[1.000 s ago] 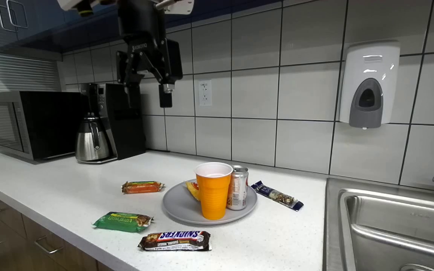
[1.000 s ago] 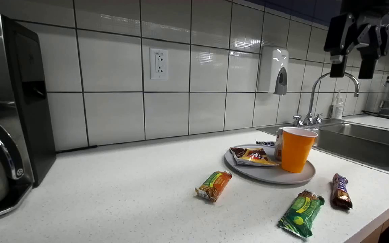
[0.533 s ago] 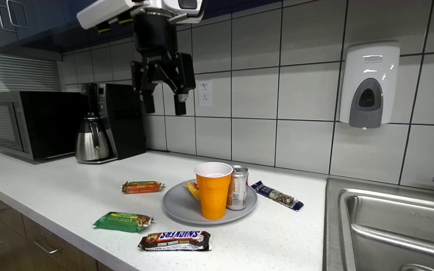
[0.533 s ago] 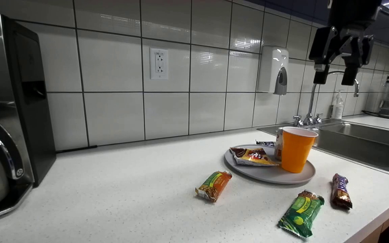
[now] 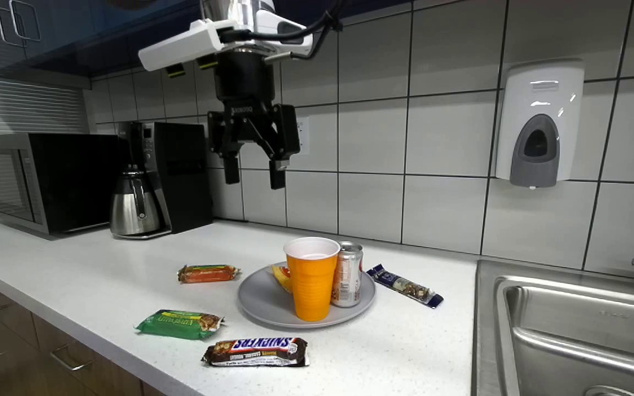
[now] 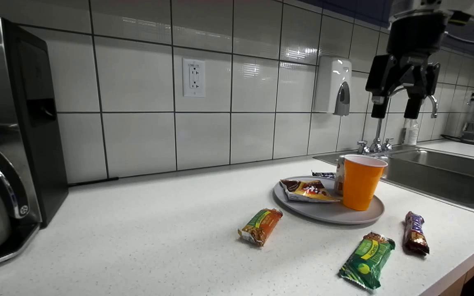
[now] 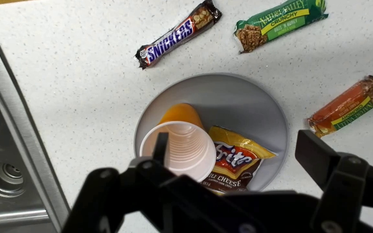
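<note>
The fingers (image 5: 277,177) are released: they stand wide apart, point downward and hang above the surface (image 5: 394,352), higher than the mouth of the orange cup (image 5: 311,286). In the wrist view, one finger overlaps the mouth of the cup, and the Fritos bag (image 7: 235,158) appears within the span between the fingers.

The plate (image 7: 248,100) lies between the front and rear edges of the surface, near the sink (image 5: 485,330). It carries three items:
- The cup stands upright, nearer the front edge than the can.
- The silver can (image 5: 347,280) stands upright just beside the cup; contact between the two cannot be determined.
- The Fritos bag lies on the side toward the coffee maker (image 5: 179,181).

Four wrapped bars lie around the plate. The Snickers bar (image 7: 176,35) and the green granola bar (image 7: 278,26) lie near the front edge. The orange granola bar (image 7: 348,108) lies on the coffee maker side. The blue-wrapped bar (image 5: 405,285) lies toward the rear edge, between plate and sink.

The coffee maker and the microwave (image 5: 75,181) stand along the rear edge. The soap dispenser (image 5: 540,124) is mounted on the tiled wall (image 5: 449,132) above that edge.
</note>
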Available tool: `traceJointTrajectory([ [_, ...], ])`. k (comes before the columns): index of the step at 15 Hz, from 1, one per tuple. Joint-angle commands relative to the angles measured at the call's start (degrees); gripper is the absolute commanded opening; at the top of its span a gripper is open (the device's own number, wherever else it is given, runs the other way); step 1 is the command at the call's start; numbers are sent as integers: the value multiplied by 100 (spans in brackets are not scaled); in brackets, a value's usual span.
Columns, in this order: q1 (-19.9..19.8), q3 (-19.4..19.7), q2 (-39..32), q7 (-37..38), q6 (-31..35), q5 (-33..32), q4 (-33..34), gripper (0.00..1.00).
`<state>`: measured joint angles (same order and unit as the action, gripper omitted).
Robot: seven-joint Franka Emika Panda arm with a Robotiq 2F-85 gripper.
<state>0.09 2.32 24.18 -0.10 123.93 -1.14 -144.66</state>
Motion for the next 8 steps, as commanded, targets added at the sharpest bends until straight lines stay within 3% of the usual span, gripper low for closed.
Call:
traceJointTrajectory([
  [1,-18,14,-367,-215,104,47,227,100],
  [8,-19,-31,-1149,-193,501,26,545,100],
])
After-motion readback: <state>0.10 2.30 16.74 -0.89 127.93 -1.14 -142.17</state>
